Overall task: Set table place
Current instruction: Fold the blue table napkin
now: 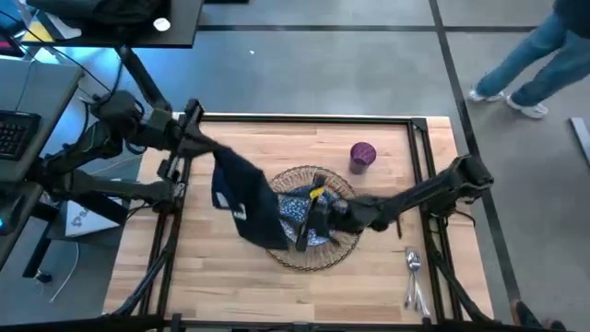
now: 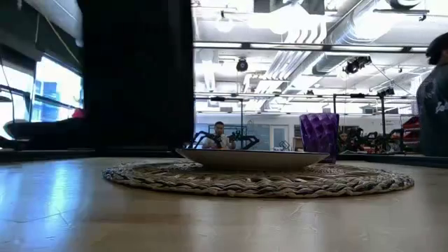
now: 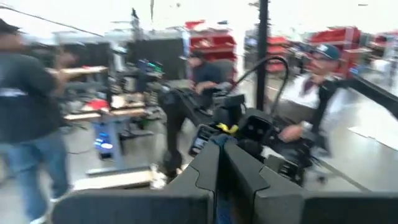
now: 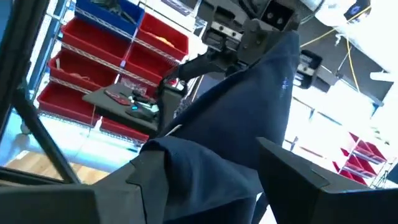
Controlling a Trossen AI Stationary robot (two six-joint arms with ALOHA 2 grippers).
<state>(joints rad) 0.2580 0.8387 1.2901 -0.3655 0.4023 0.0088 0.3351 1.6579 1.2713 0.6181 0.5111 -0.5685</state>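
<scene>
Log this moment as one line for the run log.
napkin: held up by left gripper only | left gripper: shut | right gripper: open, over plate | cutlery: untouched

The napkin (image 1: 241,198) hangs from the left arm and blocks the way over the mat (image 1: 343,242) and plate (image 1: 297,210). The cup (image 1: 362,155) stands near the mat's far side, cutlery (image 1: 414,277) lies at the right rail. The counter (image 1: 230,290) near edge lies bare.

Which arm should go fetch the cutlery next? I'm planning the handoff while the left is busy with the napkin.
Probably the right. The cutlery lies at the table's right near corner, beside that arm's base. Its end effector is open at the napkin over the plate; the left end effector grips it far across.
</scene>
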